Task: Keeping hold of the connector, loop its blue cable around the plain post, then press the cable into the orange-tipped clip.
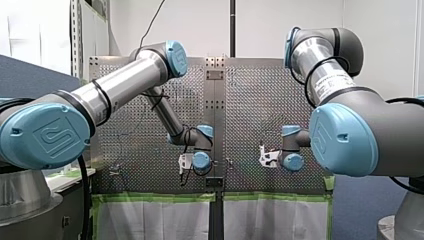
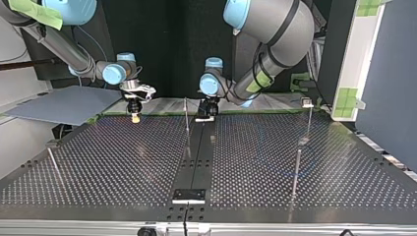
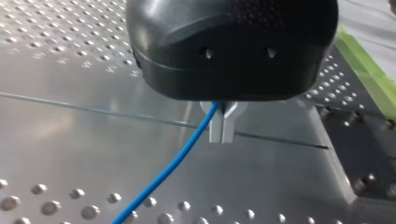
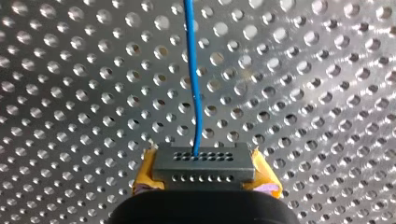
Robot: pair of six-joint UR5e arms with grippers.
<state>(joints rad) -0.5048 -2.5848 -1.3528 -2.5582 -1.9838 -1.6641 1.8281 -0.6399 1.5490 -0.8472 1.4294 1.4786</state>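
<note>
A: Where is the connector held?

B: The connector (image 4: 204, 163) is clamped between the yellow pads (image 4: 145, 173) of the right gripper (image 4: 204, 176), which is closed snugly on its sides. In the top view that gripper is found at about eleven o'clock on the table (image 2: 123, 162).

A: And the blue cable?

B: The blue cable (image 4: 194, 74) is seen running straight ahead from the connector's face. Further along, it is pinched by the left gripper (image 3: 223, 125), whose metal fingers (image 3: 216, 126) are drawn together on it. That gripper is placed at twelve o'clock, and a thin post (image 2: 186, 118), likely the plain one, is set between the two.

A: What could be spoiled from here?

B: The loop is judged not yet made. If the cable is dragged too tautly round the post, it may be pulled out of the connector, or the connector twisted in the pads. If slack is left, the cable may be lifted over the post's top. The orange-tipped clip cannot be made out, so the pressing could be misaimed.
</note>
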